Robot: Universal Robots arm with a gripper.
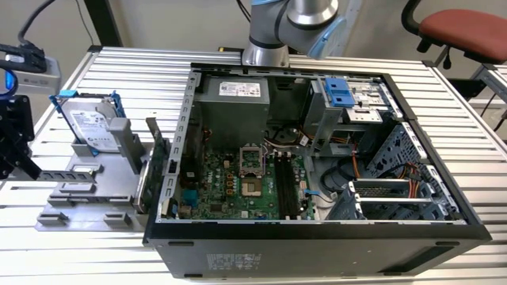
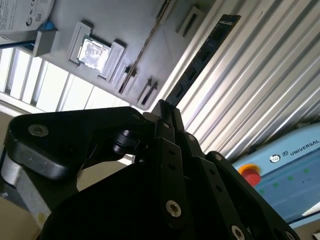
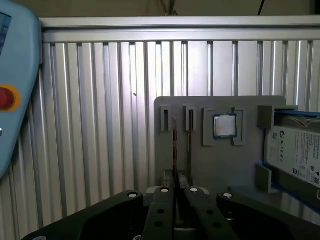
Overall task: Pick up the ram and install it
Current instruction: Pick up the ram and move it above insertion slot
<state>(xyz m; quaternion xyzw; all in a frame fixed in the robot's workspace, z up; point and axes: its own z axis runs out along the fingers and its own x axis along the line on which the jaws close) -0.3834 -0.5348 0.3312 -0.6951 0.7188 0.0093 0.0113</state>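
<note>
The ram [image 2: 202, 57] is a long dark stick with black chips, and my gripper [image 2: 166, 111] is shut on one end of it. In the exterior view the gripper [image 1: 30, 171] is at the far left, and the ram [image 1: 70, 176] reaches from it toward the exterior view's right, over the front of the grey parts holder [image 1: 87, 202]. In the first wrist view the ram [image 3: 174, 150] appears edge-on, rising from between the closed fingers [image 3: 162, 200] in front of the holder [image 3: 240, 165]. The open computer case [image 1: 317, 231] lies to the exterior view's right, its motherboard [image 1: 230, 190] and dark memory slots [image 1: 290, 184] exposed.
On the holder stand a silver hard drive with blue brackets [image 1: 89, 124], a processor chip [image 3: 224, 125] and an upright circuit card [image 1: 156, 157]. A teach pendant with a red button [image 3: 7, 97] lies on the ribbed aluminium table [image 3: 100, 125]. A red chair [image 1: 463, 27] stands behind.
</note>
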